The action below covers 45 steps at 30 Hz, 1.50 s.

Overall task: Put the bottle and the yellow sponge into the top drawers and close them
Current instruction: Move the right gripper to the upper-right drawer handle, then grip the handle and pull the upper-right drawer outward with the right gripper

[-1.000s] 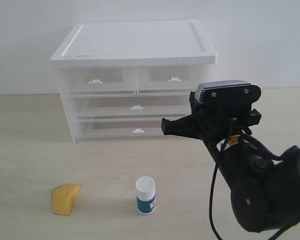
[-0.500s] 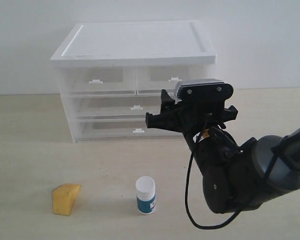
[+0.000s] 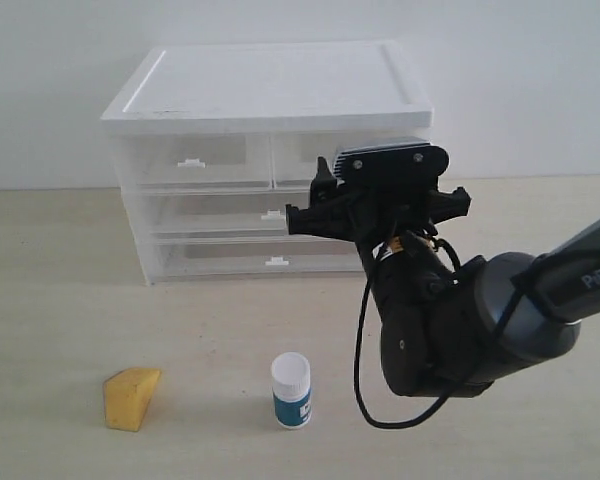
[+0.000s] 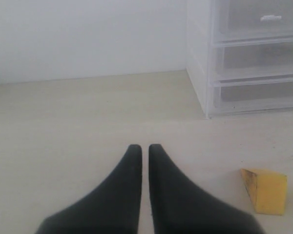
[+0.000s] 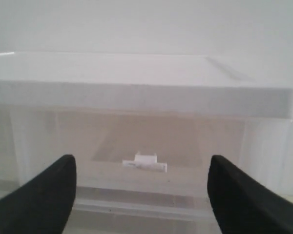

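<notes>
The bottle [image 3: 291, 391], white-capped with a teal label, stands on the table in front of the cabinet. Left of it lies the yellow sponge [image 3: 131, 397], also seen in the left wrist view [image 4: 266, 190]. Both top drawers are shut: the left one [image 3: 195, 160] shows in full, while the right one [image 3: 302, 150] is partly hidden behind my right gripper [image 3: 315, 200]. That gripper [image 5: 141, 161] is open and empty, facing the right top drawer [image 5: 136, 139], with its tab handle [image 5: 145, 164] between the fingers but farther off. My left gripper [image 4: 145, 146] is shut and empty above the table, left of the sponge.
The white cabinet [image 3: 270, 90] stands at the back against the wall, with two full-width drawers [image 3: 270, 215] shut below the top pair. The right arm's dark body [image 3: 450, 330] fills the space right of the bottle.
My right gripper has opened from shut. The arm has moved left and toward the cabinet's right top drawer. Bottle, sponge and drawers have not moved.
</notes>
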### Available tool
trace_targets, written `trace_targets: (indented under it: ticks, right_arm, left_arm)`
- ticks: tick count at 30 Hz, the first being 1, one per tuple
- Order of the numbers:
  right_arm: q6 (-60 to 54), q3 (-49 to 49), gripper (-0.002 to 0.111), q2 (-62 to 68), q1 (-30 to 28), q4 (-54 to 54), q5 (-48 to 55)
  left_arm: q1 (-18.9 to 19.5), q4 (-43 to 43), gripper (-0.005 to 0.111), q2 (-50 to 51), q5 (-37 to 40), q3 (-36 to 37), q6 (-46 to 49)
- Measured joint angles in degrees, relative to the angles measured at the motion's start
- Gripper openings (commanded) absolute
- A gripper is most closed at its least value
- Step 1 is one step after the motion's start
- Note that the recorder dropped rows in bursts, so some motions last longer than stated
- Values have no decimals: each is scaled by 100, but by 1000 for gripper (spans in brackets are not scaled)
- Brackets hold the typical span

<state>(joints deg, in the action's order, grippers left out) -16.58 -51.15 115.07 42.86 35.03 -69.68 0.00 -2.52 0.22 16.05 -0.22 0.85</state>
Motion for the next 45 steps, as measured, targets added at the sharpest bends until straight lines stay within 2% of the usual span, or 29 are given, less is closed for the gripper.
trace_targets:
  ticks: [17, 28, 31, 33, 36, 37, 45]
  right_arm:
    - [176, -414, 68, 547, -398, -30, 25]
    - [139, -692, 67, 569, -400, -180, 55]
    - [73, -705, 59, 573, -400, -134, 55]
    - [15, -705, 47, 582, -400, -78, 65]
    - [-33, -751, 16, 582, -400, -178, 164]
    - [-45, -765, 2, 582, -400, -238, 208]
    - [-36, -764, 0, 582, -388, -289, 244]
  left_arm:
    - [0, 0, 4, 0, 0, 0, 0]
    - [0, 0, 4, 0, 0, 0, 0]
    - [0, 0, 4, 0, 0, 0, 0]
    - [0, 0, 4, 0, 0, 0, 0]
    - [0, 0, 4, 0, 0, 0, 0]
    - [0, 0, 4, 0, 0, 0, 0]
    - [0, 0, 4, 0, 0, 0, 0]
